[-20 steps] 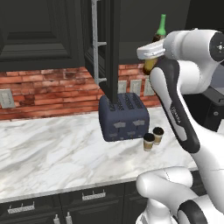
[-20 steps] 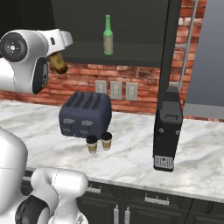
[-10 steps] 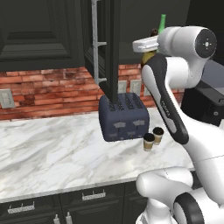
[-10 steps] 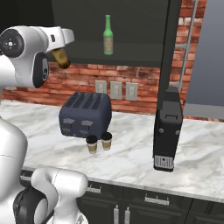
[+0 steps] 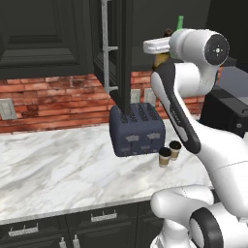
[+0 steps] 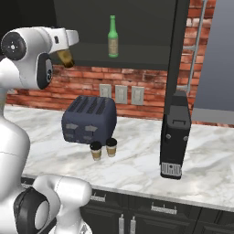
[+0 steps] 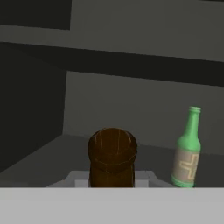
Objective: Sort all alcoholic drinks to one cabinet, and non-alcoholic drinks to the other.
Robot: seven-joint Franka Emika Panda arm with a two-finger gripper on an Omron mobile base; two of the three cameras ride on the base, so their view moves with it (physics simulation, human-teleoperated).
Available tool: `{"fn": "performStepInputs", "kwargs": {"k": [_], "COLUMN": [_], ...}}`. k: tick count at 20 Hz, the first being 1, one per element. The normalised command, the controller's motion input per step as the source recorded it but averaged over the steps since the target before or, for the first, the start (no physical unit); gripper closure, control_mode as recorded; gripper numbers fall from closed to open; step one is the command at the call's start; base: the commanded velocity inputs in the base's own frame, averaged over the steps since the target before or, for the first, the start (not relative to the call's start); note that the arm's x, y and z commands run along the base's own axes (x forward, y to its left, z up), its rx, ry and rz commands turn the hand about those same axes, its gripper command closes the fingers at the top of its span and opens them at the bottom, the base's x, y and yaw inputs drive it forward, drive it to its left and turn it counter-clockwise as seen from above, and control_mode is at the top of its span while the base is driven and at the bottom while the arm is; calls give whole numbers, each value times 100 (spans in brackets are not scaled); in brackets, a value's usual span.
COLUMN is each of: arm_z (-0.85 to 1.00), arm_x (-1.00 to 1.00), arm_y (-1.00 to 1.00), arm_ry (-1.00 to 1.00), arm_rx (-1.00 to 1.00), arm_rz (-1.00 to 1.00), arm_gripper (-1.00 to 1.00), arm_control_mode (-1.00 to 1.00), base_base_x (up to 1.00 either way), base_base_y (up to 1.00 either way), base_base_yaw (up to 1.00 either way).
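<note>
The claw is clamped on the amber-brown bottle, held tilted at the open cabinet's mouth. Inside, the green bottle stands upright on the shelf; its tan label bears a pale cross-like mark, no readable words. Two lidded coffee cups sit touching on the counter before the toaster.

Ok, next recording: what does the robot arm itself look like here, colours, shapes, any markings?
The arm is glossy white with rounded, bulbous links. Dark grey bands and round dark caps with a small pale dot mark the joints, as on the wrist disc. The hand section is a pale, boxy white block. No cables or lettering are visible.
</note>
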Motion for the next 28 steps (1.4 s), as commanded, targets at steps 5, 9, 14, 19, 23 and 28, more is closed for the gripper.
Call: {"fn": "performStepInputs", "kwargs": {"k": [5,9,14,19,23,28], "arm_z": [5,8,9,5,1,0], "arm_x": [31,30,27,24,28,29], "arm_y": [-1,-2,-1,0,0,0], "arm_ry": [-4,0,1,2,4,3], "arm_rx": [5,4,3,1,0,0], "arm_rz": [0,0,0,0,-1,-1], "arm_gripper": [100,100,100,100,100,100], "arm_control_mode": [-100,-100,-100,-100,-100,-100], "base_base_x": [0,0,0,0,0,0], "base_base_y": [0,0,0,0,0,0], "base_base_yaw": [0,0,0,0,0,0]}}
